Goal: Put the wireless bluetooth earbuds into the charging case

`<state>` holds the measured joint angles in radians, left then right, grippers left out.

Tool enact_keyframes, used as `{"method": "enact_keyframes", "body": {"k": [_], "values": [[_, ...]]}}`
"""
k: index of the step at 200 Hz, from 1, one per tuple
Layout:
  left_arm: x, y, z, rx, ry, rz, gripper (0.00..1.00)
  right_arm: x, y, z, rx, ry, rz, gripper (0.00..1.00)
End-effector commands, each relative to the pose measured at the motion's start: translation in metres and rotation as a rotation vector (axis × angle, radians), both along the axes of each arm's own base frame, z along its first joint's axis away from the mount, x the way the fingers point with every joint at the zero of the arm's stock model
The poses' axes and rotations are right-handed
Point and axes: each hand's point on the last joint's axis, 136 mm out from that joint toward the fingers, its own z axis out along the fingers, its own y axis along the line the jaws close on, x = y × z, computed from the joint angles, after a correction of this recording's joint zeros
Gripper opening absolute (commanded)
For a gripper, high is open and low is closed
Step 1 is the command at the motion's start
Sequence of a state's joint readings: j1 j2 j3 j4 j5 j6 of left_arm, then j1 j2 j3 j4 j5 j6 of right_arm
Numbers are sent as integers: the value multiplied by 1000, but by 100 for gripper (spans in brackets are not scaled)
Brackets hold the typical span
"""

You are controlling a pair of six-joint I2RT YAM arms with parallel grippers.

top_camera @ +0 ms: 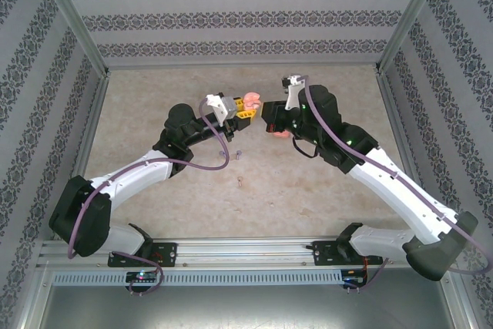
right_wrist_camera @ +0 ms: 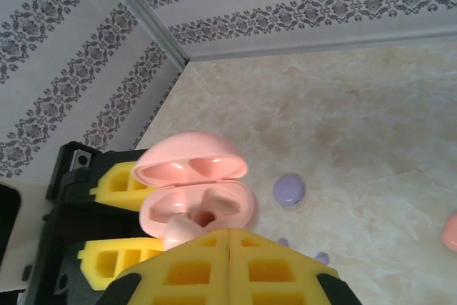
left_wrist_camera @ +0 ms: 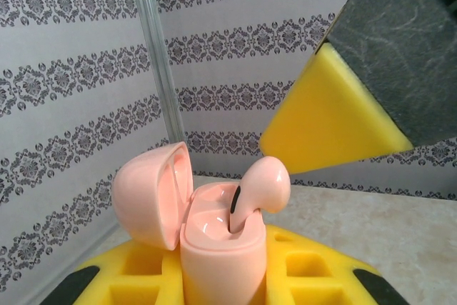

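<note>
My left gripper is shut on a pale pink charging case, held upright between its yellow pads above the table, lid swung open to the left. A pale pink earbud stands stem-down in the case's right slot, its head sticking out above the rim. The left slot looks bare. From above, my right gripper hovers over the case with its yellow pads pressed together and nothing between them. The earbud lies just past its tips. Seen from the top, the two grippers meet at the case.
A purple case lies shut on the table, with two tiny purple earbuds near it. A coral case sits under my right wrist. Two small earbuds lie nearer the bases. Patterned walls enclose the table.
</note>
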<state>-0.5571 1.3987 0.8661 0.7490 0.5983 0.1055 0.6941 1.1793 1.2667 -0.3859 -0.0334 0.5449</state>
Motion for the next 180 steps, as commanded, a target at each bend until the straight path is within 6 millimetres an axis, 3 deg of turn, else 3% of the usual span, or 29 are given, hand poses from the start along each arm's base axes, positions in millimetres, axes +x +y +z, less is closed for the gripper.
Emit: {"method": "enact_keyframes", "body": {"k": [1,46,132,180], "values": [[-9,-8,0,3,-35,-38,0,-4,11,11,19,-10,35,0],[-9,-10,-1,4,-31,-42,0,-5,20,6,17,1,51,0],[-9,-11,-3,2,-27,-45,0,-5,32,18,32,-16,75,0],[-5,-7,-4,-3,-33,-4,0,-28,6,34,56,-44,60,0]]}}
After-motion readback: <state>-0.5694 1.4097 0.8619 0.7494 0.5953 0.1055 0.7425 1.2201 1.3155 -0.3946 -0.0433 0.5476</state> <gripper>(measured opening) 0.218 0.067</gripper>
